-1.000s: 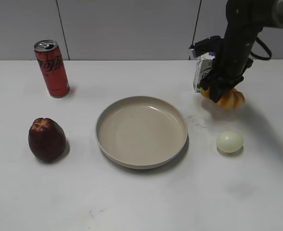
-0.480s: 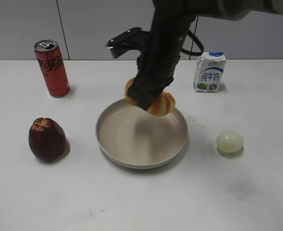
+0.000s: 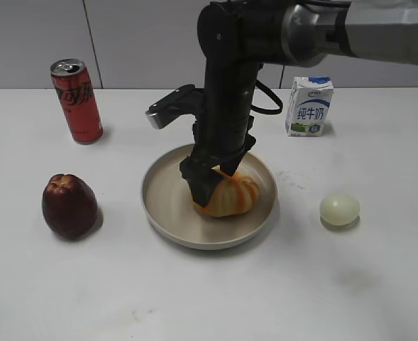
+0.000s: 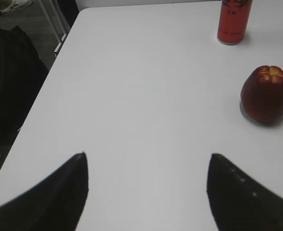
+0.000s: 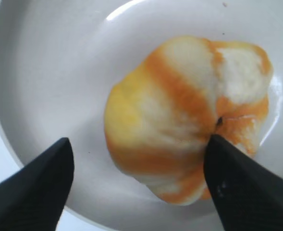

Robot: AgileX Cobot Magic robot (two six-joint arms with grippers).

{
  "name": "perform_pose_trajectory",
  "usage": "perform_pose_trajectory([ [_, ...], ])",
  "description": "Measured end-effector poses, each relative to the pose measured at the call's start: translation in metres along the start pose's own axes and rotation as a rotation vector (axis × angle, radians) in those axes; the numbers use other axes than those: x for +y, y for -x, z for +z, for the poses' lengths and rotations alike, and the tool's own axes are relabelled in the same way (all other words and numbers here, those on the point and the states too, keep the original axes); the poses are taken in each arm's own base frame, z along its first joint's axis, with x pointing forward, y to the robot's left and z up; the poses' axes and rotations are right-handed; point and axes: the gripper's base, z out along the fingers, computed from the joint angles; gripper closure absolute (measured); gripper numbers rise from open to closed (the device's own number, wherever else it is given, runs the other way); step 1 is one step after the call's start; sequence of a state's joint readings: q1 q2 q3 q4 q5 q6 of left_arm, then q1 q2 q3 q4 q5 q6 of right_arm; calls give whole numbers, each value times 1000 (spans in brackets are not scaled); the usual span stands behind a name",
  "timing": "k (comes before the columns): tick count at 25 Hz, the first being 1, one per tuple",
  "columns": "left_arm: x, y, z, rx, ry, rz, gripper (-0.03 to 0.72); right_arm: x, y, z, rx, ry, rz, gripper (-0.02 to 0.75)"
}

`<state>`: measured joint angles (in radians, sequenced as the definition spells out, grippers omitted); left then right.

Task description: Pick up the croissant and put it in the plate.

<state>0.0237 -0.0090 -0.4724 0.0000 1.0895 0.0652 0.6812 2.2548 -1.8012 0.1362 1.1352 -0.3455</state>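
My right gripper [image 5: 139, 180], fingers spread apart and released, brackets the croissant [image 5: 187, 115] lying inside the plate [image 3: 167, 213]. My left gripper [image 4: 148, 192], also spread, hovers over bare table [image 4: 141, 86] near the red fruit [image 4: 267, 95].

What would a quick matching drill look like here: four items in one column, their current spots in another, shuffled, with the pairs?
Items:
1. croissant
2. red can
3. milk carton
4. egg

Places:
A. far left of the table
B. on the table right of the plate
C. in the plate, under the right end effector
D. far right, behind the plate

Pairs: 1-C, 2-A, 3-D, 4-B
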Motion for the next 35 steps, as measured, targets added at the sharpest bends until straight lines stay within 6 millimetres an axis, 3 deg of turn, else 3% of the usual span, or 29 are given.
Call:
perform_pose_trajectory([
  [8, 0, 0, 0, 0, 0, 0, 101, -5, 8, -23, -26, -9, 35, 100],
  [10, 0, 0, 0, 0, 0, 0, 101, -19, 11, -36, -72, -20, 97, 101],
  [13, 0, 0, 0, 0, 0, 0, 101, -56, 1, -57, -127, -42, 224, 104],
  [18, 0, 0, 0, 0, 0, 0, 101, -130, -50, -113, -225, -106, 470, 109],
  [22, 0, 0, 0, 0, 0, 0, 101, -168, -111, -159, -281, -166, 645, 125],
  [24, 0, 0, 0, 0, 0, 0, 101, -175, -139, -174, -291, -188, 709, 130],
  [28, 0, 0, 0, 0, 0, 0, 101, -165, -181, -188, -273, -194, 780, 142],
  [35, 0, 0, 0, 0, 0, 0, 101, -85, -238, -198, -253, -158, 795, 146],
])
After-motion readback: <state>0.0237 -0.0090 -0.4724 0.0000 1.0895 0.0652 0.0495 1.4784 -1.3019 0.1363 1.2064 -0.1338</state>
